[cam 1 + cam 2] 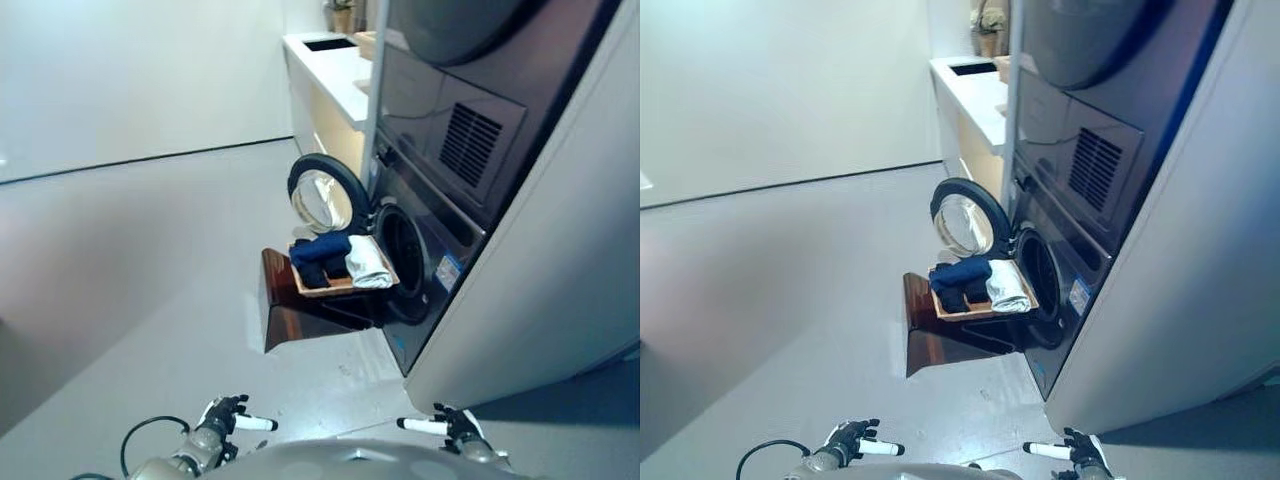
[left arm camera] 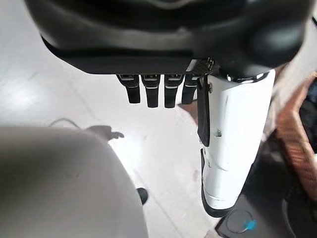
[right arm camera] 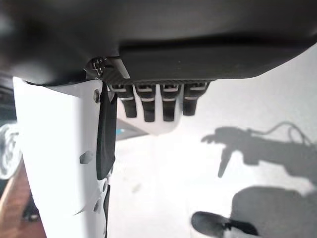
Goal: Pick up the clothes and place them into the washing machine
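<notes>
A wicker basket (image 1: 312, 288) rests on a dark wooden stand (image 1: 290, 315) in front of the washing machine (image 1: 440, 250). It holds dark blue clothes (image 1: 320, 255) and a white garment (image 1: 367, 262). The machine's round door (image 1: 322, 195) is swung open, baring the drum opening (image 1: 402, 250). My left hand (image 1: 228, 415) and right hand (image 1: 455, 426) hang low at the bottom edge, well short of the basket. Both are open with fingers relaxed and white-covered thumbs pointing inward, and neither holds anything. The left wrist view catches the basket's edge (image 2: 294, 134).
A second appliance (image 1: 470, 90) is stacked above the washer. A white counter (image 1: 330, 60) runs along the back wall beside it. Grey floor (image 1: 150, 260) spreads to my left.
</notes>
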Controlling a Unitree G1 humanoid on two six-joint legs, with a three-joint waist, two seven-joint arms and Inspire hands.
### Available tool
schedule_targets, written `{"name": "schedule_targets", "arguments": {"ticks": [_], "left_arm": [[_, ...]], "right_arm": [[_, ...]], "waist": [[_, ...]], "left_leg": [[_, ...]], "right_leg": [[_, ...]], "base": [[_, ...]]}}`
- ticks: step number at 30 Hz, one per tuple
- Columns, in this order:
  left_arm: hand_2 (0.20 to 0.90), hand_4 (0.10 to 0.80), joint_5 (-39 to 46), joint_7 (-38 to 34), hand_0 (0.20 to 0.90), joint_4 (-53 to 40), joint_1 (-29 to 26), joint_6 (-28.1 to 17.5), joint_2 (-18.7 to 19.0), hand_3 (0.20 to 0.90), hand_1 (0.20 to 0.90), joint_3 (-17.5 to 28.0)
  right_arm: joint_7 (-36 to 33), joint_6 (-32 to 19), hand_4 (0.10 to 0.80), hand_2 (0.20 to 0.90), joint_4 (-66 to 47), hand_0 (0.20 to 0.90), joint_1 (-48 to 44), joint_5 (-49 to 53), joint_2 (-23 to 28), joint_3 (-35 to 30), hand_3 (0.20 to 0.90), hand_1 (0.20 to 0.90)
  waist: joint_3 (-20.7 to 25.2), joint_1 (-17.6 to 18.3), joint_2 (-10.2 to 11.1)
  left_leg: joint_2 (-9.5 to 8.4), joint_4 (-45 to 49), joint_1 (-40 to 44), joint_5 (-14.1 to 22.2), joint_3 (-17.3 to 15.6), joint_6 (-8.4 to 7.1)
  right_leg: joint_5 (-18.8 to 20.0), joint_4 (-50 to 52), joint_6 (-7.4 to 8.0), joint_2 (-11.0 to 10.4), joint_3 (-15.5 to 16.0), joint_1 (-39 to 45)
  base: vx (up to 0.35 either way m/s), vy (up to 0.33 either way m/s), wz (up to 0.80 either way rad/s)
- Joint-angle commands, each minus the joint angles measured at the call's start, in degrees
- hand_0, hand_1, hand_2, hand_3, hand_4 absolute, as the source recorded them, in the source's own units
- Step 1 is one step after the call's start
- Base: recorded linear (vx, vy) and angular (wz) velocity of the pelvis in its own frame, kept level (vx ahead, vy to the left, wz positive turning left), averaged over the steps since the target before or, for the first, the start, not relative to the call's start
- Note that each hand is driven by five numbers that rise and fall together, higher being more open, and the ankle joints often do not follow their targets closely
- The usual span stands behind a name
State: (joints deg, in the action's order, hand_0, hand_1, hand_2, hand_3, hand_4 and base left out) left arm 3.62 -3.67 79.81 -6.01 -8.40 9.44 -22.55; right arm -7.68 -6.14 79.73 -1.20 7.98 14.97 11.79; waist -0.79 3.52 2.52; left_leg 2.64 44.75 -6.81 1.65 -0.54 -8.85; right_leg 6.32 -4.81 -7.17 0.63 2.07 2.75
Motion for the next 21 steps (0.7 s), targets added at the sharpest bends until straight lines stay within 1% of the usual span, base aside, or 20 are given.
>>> {"name": "schedule_targets", "arguments": {"ticks": [1,2,4,6,7,8,9,10,11,12,13,15,17,18,19,20,21], "left_arm": [[0.9,0.8,0.6,-1.7,0.9,-2.7,-0.1,-1.9,1.6,0.9,0.9,-1.3],[0.9,0.8,0.5,-1.8,0.9,-2.2,0.0,-2.0,1.7,0.9,0.9,-1.3],[0.9,0.8,0.2,-1.7,0.9,-1.6,0.1,-1.8,1.5,0.9,0.9,-1.7],[0.9,0.8,0.1,-1.8,0.9,-1.2,0.4,-1.8,1.5,0.9,0.9,-1.8],[0.9,0.8,0.1,-1.7,0.9,-0.9,0.6,-1.7,1.4,0.9,0.9,-1.8],[0.9,0.8,-0.1,-1.7,0.9,-0.6,0.8,-1.6,1.3,0.9,0.9,-1.7],[0.9,0.8,-0.1,-1.6,0.9,-0.3,1.0,-1.5,1.4,0.9,0.9,-1.6],[0.9,0.8,-0.2,-1.5,0.9,-0.1,1.3,-1.4,1.5,0.9,0.9,-1.4],[0.9,0.8,-0.4,-1.2,0.9,0.0,1.6,-1.3,1.6,0.9,0.9,-1.4],[0.9,0.8,-0.6,-1.1,0.9,0.1,2.5,-1.3,1.6,0.9,0.9,-1.2],[0.9,0.8,-0.9,-0.9,0.9,0.3,2.8,-1.3,1.7,0.9,0.9,-0.9],[0.9,0.8,-0.7,-1.1,0.9,0.3,3.0,-1.5,2.6,0.9,0.9,-0.5],[0.9,0.8,-0.3,-1.5,0.9,0.2,2.7,-1.6,3.3,0.9,0.9,-0.3],[0.9,0.8,-0.2,-1.8,0.9,0.1,2.6,-1.6,3.6,0.9,0.9,-0.1],[0.9,0.8,-0.2,-1.9,0.9,-0.2,2.4,-1.6,3.9,0.9,0.9,0.1],[0.9,0.8,-0.2,-2.0,0.9,-0.6,2.3,-1.6,4.2,0.9,0.9,0.0],[0.9,0.8,-0.3,-2.2,0.9,-0.7,2.0,-1.7,4.4,0.9,0.9,0.0]], "right_arm": [[-1.5,-1.4,0.8,0.9,0.5,0.9,-1.8,2.4,1.6,0.8,0.9,0.9],[-1.7,-1.6,0.8,0.9,0.6,0.9,-1.9,2.5,1.5,0.9,0.9,0.9],[-1.8,-1.9,0.8,0.9,0.8,0.9,-2.4,2.7,1.7,1.4,0.9,0.9],[-1.9,-2.3,0.8,0.9,0.5,0.9,-2.5,3.3,1.9,1.6,0.9,0.9],[-1.9,-2.5,0.8,0.9,0.2,0.9,-2.5,3.7,1.8,1.8,0.9,0.9],[-1.9,-2.8,0.8,0.9,0.0,0.9,-2.6,4.4,1.7,1.9,0.9,0.9],[-1.8,-2.8,0.8,0.9,-0.2,0.9,-2.7,4.7,1.6,2.1,0.9,0.9],[-1.8,-3.0,0.8,0.9,-0.5,0.9,-2.8,4.9,1.6,2.3,0.9,0.9],[-1.8,-3.0,0.8,0.9,-1.0,0.9,-3.1,4.9,1.6,2.7,0.9,0.9],[-1.6,-2.9,0.8,0.9,-1.3,0.9,-3.4,4.6,1.5,3.2,0.9,0.9],[-1.6,-3.0,0.8,0.9,-1.9,0.9,-3.6,4.5,1.1,3.8,0.9,0.9],[-1.5,-3.3,0.8,0.9,-3.4,0.9,-4.7,4.5,0.7,5.0,0.9,0.9],[-1.3,-3.5,0.8,0.9,-5.9,0.9,-5.5,4.5,-0.1,6.0,0.9,0.9],[-1.1,-3.5,0.8,0.9,-7.2,0.9,-6.3,4.1,-0.5,6.8,0.9,0.9],[-1.0,-3.6,0.8,0.9,-8.0,0.9,-6.7,3.9,-0.6,7.5,0.9,0.9],[-1.1,-3.7,0.8,0.9,-8.4,0.9,-7.1,3.5,-0.8,8.0,0.9,0.9],[-0.9,-3.7,0.8,0.9,-9.0,0.9,-7.8,2.8,-1.0,8.8,0.9,0.9]], "waist": [[-3.2,-2.0,1.4],[-3.5,-2.4,1.1],[-3.6,-3.4,0.1],[-3.6,-4.1,-1.1],[-3.6,-4.5,-1.5],[-3.3,-4.7,-1.8],[-3.1,-4.9,-2.0],[-3.0,-4.9,-2.2],[-2.7,-5.1,-2.3],[-1.7,-5.4,-2.5],[-1.1,-6.0,-2.4],[-0.1,-7.0,-1.4],[0.8,-7.1,-0.5],[1.4,-7.8,0.0],[1.6,-8.1,0.5],[2.0,-8.4,1.0],[2.1,-8.6,1.5]], "left_leg": [[1.76,-11.7,-3.4,-4.9,-4.7,6.42],[2.03,-17.0,-3.7,-5.1,-4.7,6.56],[2.01,-31.3,-4.5,-6.3,-3.7,6.51],[1.39,-42.8,-5.1,-9.7,-2.0,5.91],[0.77,-46.6,-5.7,-10.8,-1.7,5.68],[0.18,-49.6,-7.4,-11.3,-2.2,5.46],[0.08,-49.7,-8.2,-11.5,-2.6,5.2],[-0.14,-49.7,-8.8,-11.7,-4.2,5.12],[-0.29,-49.7,-8.3,-12.3,-5.8,5.41],[-0.36,-49.7,-7.8,-11.8,-7.1,5.98],[-1.08,-49.7,-7.9,-12.3,-5.7,6.57],[-2.15,-49.7,-6.6,-13.8,-2.5,6.75],[-2.55,-49.7,-5.4,-14.1,-3.7,7.04],[-3.01,-49.6,-4.6,-13.6,-4.0,7.72],[-3.42,-49.2,-4.2,-13.0,-4.1,8.11],[-3.93,-48.9,-3.6,-12.3,-4.2,8.57],[-4.54,-48.5,-3.1,-11.2,-4.2,9.24]], "right_leg": [[-3.7,1.5,5.57,-0.5,-2.5,0.6],[-4.5,1.3,5.92,-0.1,-2.9,1.4],[-6.1,0.4,7.03,0.6,-3.7,3.9],[-7.7,0.0,7.44,1.8,-5.1,5.8],[-8.5,0.0,7.5,2.1,-5.8,6.7],[-9.3,-0.1,7.46,2.6,-6.6,7.5],[-9.9,0.0,7.49,2.9,-7.3,8.3],[-10.4,0.0,7.48,3.1,-7.7,8.9],[-10.9,0.2,7.41,3.4,-8.4,9.7],[-11.7,0.5,7.54,3.5,-9.1,10.6],[-12.5,0.7,7.32,3.4,-9.1,11.1],[-13.7,1.5,7.56,2.7,-10.2,12.2],[-14.4,3.2,8.62,1.5,-9.6,12.6],[-14.4,5.6,9.43,0.6,-9.3,12.4],[-14.1,7.3,9.97,0.1,-9.2,12.2],[-13.2,9.6,10.75,-0.4,-9.2,11.8],[-10.6,13.4,11.79,-0.9,-9.1,10.9]], "base": [[0.252,0.0,-0.49],[0.264,0.037,-0.41],[0.319,0.07,-0.34],[0.355,0.057,-0.31],[0.381,0.034,-0.16],[0.352,0.025,-0.06],[0.34,0.035,-0.06],[0.316,0.047,-0.35],[0.357,0.077,-0.53],[0.39,0.098,-0.67],[0.379,0.094,-0.54],[0.337,0.074,-0.52],[0.335,0.121,-0.56],[0.333,0.118,-0.5],[0.337,0.103,-0.37],[0.303,0.091,-0.21],[0.285,0.1,0.09]]}}
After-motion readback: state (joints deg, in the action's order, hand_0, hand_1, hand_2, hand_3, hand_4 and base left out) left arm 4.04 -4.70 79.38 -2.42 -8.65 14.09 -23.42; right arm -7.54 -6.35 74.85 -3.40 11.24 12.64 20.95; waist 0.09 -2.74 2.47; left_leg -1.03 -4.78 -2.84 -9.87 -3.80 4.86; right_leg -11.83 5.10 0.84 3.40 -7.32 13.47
